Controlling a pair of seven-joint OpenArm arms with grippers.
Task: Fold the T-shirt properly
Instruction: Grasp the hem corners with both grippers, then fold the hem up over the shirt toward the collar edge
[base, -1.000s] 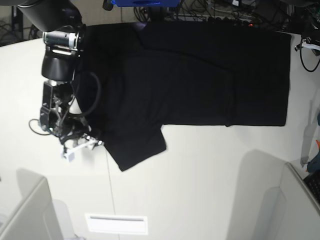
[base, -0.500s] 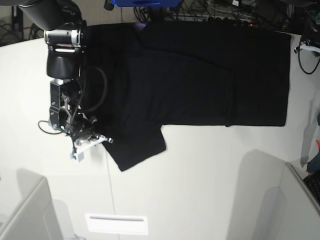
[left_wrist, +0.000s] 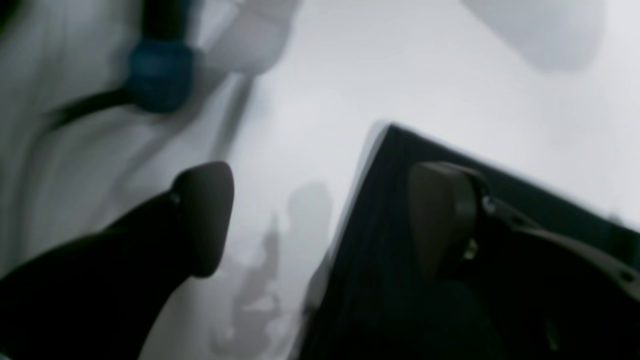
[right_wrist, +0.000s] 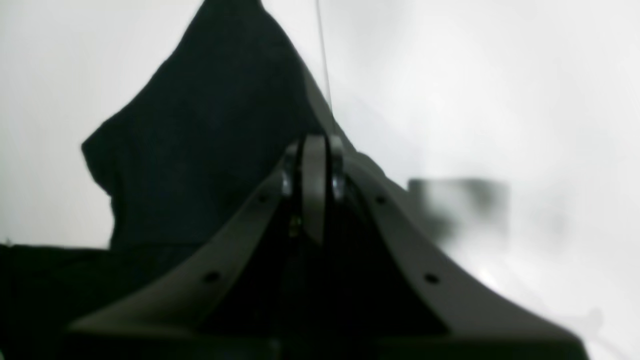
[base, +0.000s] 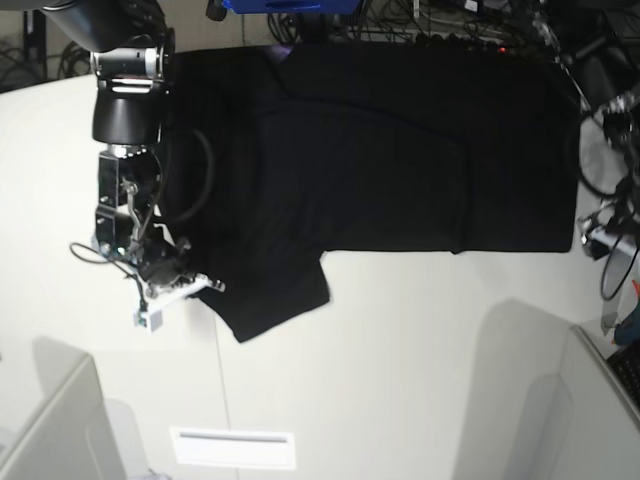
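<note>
On the white desk (base: 400, 350) the black T-shirt (base: 400, 150) lies spread flat. My right fingers (right_wrist: 315, 165) are pressed together beside its sleeve (base: 275, 295); my left fingers (left_wrist: 320, 220) stand apart over its corner.

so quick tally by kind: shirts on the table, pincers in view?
T-shirt: 1
Pincers: 2, the left pincer open, the right pincer shut
Total: 3
</note>
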